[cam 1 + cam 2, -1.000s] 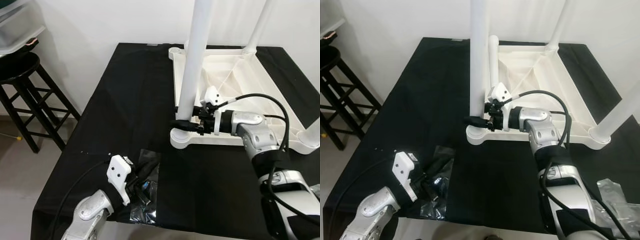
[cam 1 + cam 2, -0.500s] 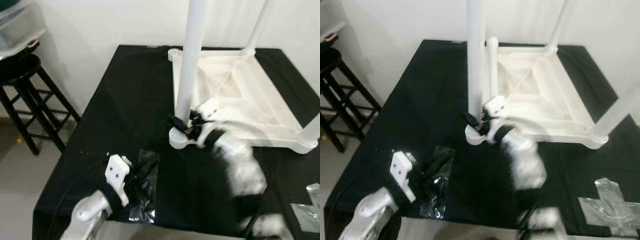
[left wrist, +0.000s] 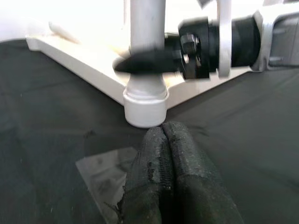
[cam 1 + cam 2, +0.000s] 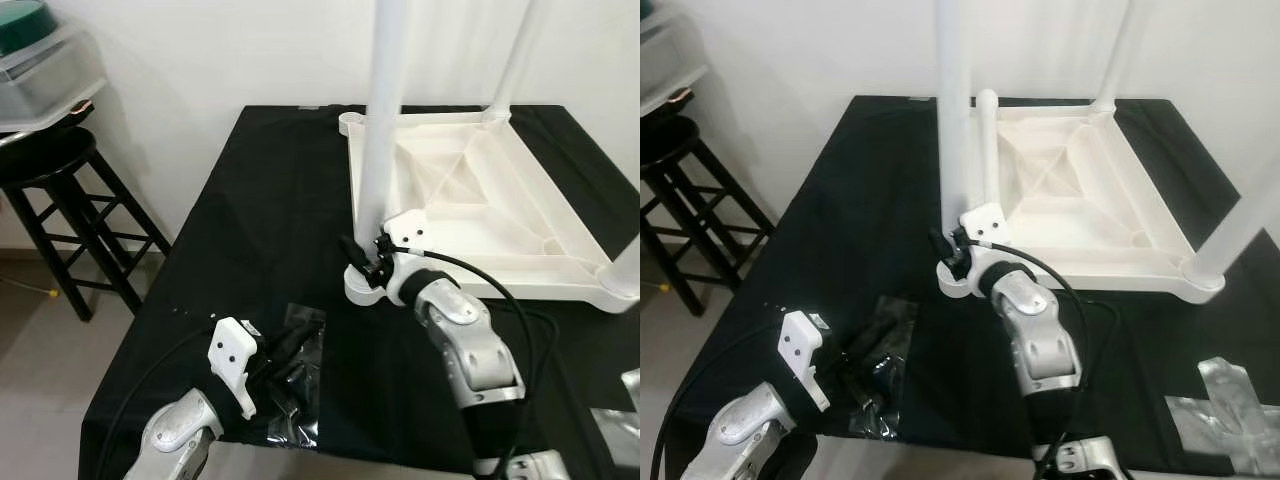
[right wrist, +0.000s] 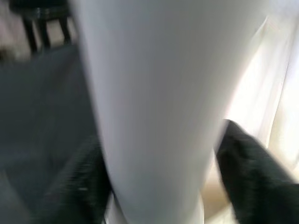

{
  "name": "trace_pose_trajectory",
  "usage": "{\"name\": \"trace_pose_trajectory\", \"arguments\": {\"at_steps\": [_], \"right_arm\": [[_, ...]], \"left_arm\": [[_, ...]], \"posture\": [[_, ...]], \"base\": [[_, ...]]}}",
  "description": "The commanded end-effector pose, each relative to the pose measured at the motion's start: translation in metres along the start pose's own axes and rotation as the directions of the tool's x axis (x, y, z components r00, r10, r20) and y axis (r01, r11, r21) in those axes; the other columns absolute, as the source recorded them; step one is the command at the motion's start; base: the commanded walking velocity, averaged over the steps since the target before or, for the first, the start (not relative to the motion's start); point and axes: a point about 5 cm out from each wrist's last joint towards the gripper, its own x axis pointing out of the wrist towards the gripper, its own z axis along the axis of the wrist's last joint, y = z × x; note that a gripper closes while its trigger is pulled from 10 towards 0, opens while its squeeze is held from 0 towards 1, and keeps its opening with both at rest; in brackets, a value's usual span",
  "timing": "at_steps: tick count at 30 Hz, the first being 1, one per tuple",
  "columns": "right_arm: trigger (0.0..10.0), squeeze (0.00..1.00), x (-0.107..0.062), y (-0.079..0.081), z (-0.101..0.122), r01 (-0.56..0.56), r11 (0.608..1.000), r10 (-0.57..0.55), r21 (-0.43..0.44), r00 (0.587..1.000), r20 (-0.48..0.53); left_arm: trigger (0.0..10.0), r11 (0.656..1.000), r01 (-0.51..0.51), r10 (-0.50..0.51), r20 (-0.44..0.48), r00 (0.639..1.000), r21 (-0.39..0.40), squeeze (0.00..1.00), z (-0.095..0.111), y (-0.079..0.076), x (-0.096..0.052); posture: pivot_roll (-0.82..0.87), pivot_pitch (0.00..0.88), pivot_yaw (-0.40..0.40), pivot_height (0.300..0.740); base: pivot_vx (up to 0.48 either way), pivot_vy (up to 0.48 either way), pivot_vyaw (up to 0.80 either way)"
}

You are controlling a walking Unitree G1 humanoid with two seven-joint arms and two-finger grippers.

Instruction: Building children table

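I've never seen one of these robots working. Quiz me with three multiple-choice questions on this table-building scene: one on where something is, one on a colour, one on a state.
1. Where is the right gripper?
A. On the stool
B. At the base of the near table leg
C. On the plastic bag

2. What colour is the cloth under the table top?
A. Black
B. Red
C. Blue

3. How are the left gripper fingers?
A. Wide apart
B. Pressed together
C. Around a leg

Answers: 1 B, its fingers flank the leg; 2 A, the cloth is black; 3 B, the left wrist view shows no gap.
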Motion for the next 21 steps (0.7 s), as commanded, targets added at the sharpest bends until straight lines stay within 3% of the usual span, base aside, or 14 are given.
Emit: {"name": "trace_pose_trajectory", "arguments": {"at_steps": [1, 3, 4, 5, 7, 8, 9, 11, 15, 16, 18, 19, 21], "right_arm": [[10.0, 1.0, 0.001, 0.0, 0.004, -0.061, 0.998, 0.061, -0.005, 0.998, 0.005], [10.0, 1.0, 0.002, 0.0, 0.011, -0.122, 0.992, 0.123, -0.032, 0.992, 0.031], [10.0, 0.19, 0.004, -0.002, 0.019, -0.187, 0.981, 0.191, -0.059, 0.98, 0.062], [10.0, 0.0, 0.005, -0.005, 0.027, -0.262, 0.961, 0.269, -0.088, 0.96, 0.08], [10.0, 0.0, 0.005, -0.005, 0.027, -0.262, 0.961, 0.269, -0.088, 0.96, 0.08], [10.0, 0.0, 0.007, -0.008, 0.034, -0.318, 0.941, 0.329, -0.118, 0.94, 0.088], [10.0, 0.0, 0.01, -0.011, 0.042, -0.429, 0.89, 0.445, -0.156, 0.891, 0.086], [10.0, 0.0, 0.01, -0.011, 0.042, -0.429, 0.89, 0.445, -0.156, 0.891, 0.086], [10.0, 0.0, 0.018, -0.019, 0.05, -0.544, 0.827, 0.556, -0.145, 0.83, 0.057], [7.9, 0.0, 0.019, -0.02, 0.051, -0.565, 0.814, 0.576, -0.138, 0.816, 0.055], [7.9, 0.0, 0.02, -0.02, 0.051, -0.577, 0.806, 0.587, -0.135, 0.807, 0.056], [0.0, 0.0, 0.02, -0.02, 0.051, -0.599, 0.791, 0.608, -0.124, 0.792, 0.059], [0.0, 0.0, 0.02, -0.02, 0.051, -0.599, 0.791, 0.608, -0.124, 0.792, 0.059]], "left_arm": [[10.0, 1.0, 0.008, -0.008, -0.011, 1.0, 0.005, 0.0, 0.0, 0.001, -0.001], [10.0, 1.0, 0.01, -0.01, -0.011, 1.0, 0.004, 0.0, 0.0, 0.0, -0.001], [10.0, 1.0, 0.011, -0.011, -0.011, 1.0, 0.004, 0.0, 0.0, 0.0, 0.0], [10.0, 1.0, 0.011, -0.011, -0.011, 1.0, 0.004, 0.0, -0.001, 0.0, 0.0], [10.0, 1.0, 0.011, -0.011, -0.011, 1.0, 0.004, 0.0, -0.001, 0.0, 0.0], [10.0, 1.0, 0.01, -0.01, -0.011, 1.0, 0.004, 0.0, -0.001, 0.0, 0.001], [10.0, 1.0, 0.008, -0.008, -0.011, 1.0, 0.005, 0.0, -0.001, 0.0, 0.001], [10.0, 1.0, 0.008, -0.008, -0.011, 1.0, 0.005, 0.0, -0.001, 0.0, 0.001], [10.0, 1.0, 0.006, -0.006, -0.013, 1.0, 0.005, 0.0, -0.002, 0.0, 0.001], [10.0, 1.0, 0.005, -0.005, -0.014, 1.0, 0.006, 0.0, -0.002, 0.0, 0.001], [10.0, 1.0, 0.005, -0.005, -0.015, 1.0, 0.006, 0.0, -0.002, 0.0, 0.001], [10.0, 1.0, 0.005, -0.005, -0.016, 1.0, 0.007, 0.0, -0.003, 0.0, 0.001], [10.0, 1.0, 0.005, -0.005, -0.016, 1.0, 0.007, 0.0, -0.003, 0.0, 0.001]], "posture": [[0.01, 0.133, 0.022, 0.74], [0.01, 0.132, 0.023, 0.74], [0.01, 0.13, 0.02, 0.74], [0.01, 0.128, 0.018, 0.74], [0.01, 0.128, 0.018, 0.74], [0.01, 0.128, 0.018, 0.74], [0.02, 0.125, 0.016, 0.74], [0.02, 0.125, 0.016, 0.74], [0.02, 0.117, 0.014, 0.74], [0.03, 0.113, 0.015, 0.74], [0.03, 0.113, 0.015, 0.74], [0.03, 0.111, 0.016, 0.74], [0.03, 0.111, 0.016, 0.74]], "base": [[0.0, 0.0, 0.0], [0.0, 0.0, 0.0], [0.0, 0.0, 0.0], [0.0, 0.0, 0.0], [0.0, 0.0, 0.0], [0.0, 0.0, 0.0], [0.0, 0.0, 0.0], [0.0, 0.0, 0.0], [0.0, 0.0, 0.0], [0.0, 0.0, 0.0], [0.0, 0.0, 0.0], [0.0, 0.0, 0.0], [0.0, 0.0, 0.0]]}}
